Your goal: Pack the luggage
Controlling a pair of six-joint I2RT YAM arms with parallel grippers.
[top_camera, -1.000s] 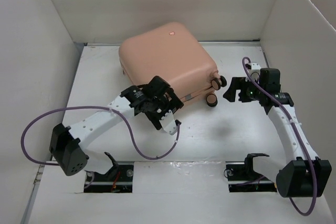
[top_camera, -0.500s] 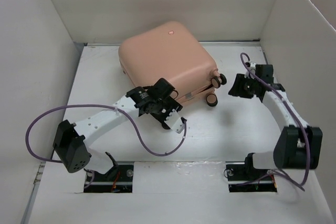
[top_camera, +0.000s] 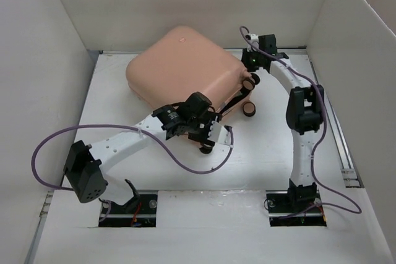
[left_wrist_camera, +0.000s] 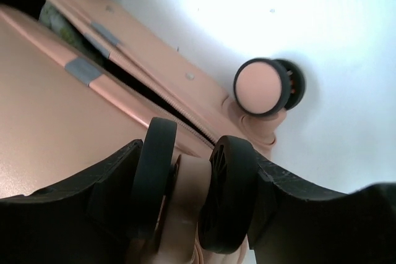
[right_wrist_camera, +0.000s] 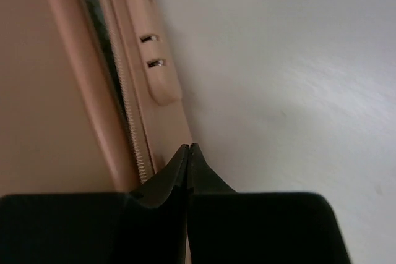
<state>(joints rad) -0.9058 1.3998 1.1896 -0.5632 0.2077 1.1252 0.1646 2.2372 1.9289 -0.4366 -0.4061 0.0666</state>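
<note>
Swung and tipped since a second ago, the luggage point(top_camera: 179, 69) is clamped at one wheel point(left_wrist_camera: 156, 171) by the left tool point(left_wrist_camera: 192, 180); the right tool point(right_wrist_camera: 188, 153) is pinched together. Its seam point(left_wrist_camera: 139, 94) gapes; closing is judged outstanding.

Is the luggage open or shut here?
Ajar: the luggage has a dark gap between its two shells along the wheeled edge, seen from above and in the left wrist view.

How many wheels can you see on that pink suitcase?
4 wheels. One sits in the left gripper, one on the table beside it, one at the next corner, one higher up near the right gripper.
</note>
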